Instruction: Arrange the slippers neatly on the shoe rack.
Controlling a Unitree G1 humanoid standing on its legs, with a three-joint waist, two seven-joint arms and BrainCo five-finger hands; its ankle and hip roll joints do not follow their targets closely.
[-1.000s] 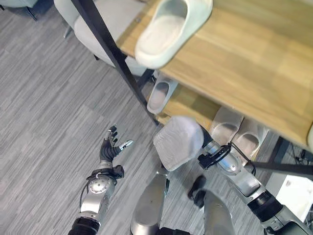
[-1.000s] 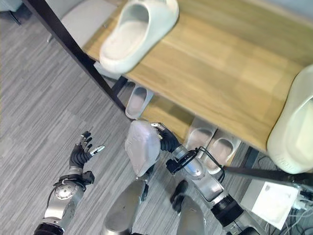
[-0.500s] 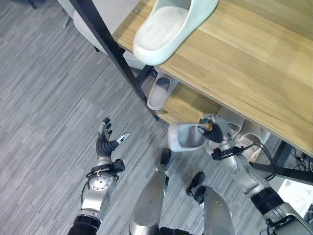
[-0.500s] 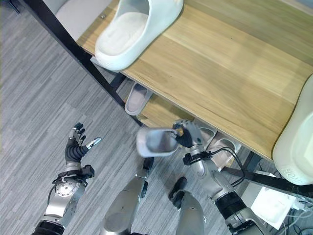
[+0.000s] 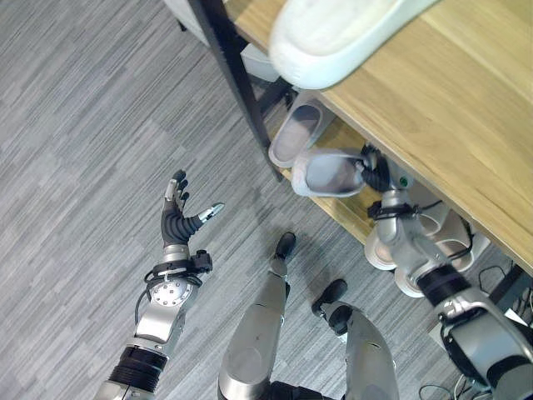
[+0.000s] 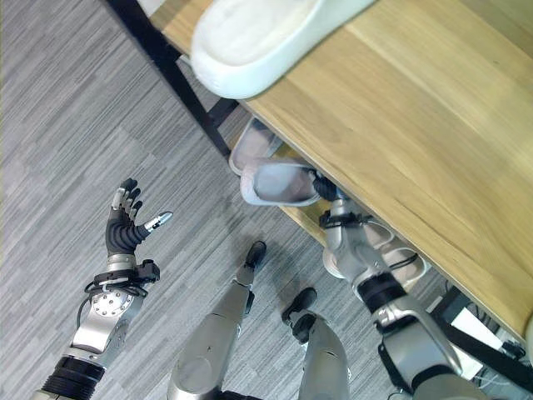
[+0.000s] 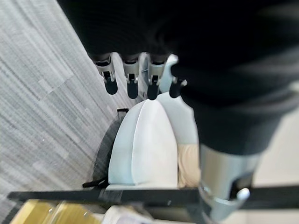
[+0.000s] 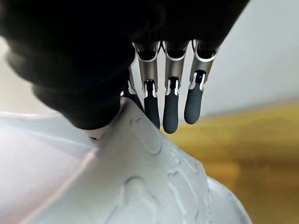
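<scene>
- The shoe rack (image 5: 466, 100) fills the 1 o'clock corner, a pale slipper (image 5: 333, 37) overhanging its top shelf.
- The right hand (image 5: 375, 171) grips a grey slipper (image 5: 326, 173) at the lower shelf's edge.
- The left hand (image 5: 179, 218) hangs at 8 o'clock, fingers spread, holding nothing.

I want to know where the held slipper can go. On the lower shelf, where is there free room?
The right hand holds a slipper at the lower shelf. Bare wood shows between the grey slipper by the black post and the pale pair on the right. The right end looks crowded. The left hand idles, open, over the floor.
</scene>
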